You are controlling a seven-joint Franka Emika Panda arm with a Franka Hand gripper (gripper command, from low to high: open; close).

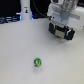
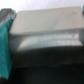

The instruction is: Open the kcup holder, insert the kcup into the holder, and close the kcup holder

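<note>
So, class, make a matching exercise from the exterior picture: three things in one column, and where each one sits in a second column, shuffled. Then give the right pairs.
Things:
1. green pod
2. black gripper fingers
3. robot hand

Places:
A. just above the black gripper fingers, at the exterior view's upper right
B. alone on the white table, low in the exterior view, near the middle
C. just under the robot hand, at the exterior view's upper right

Pairs: 1-B, 2-C, 3-A
</note>
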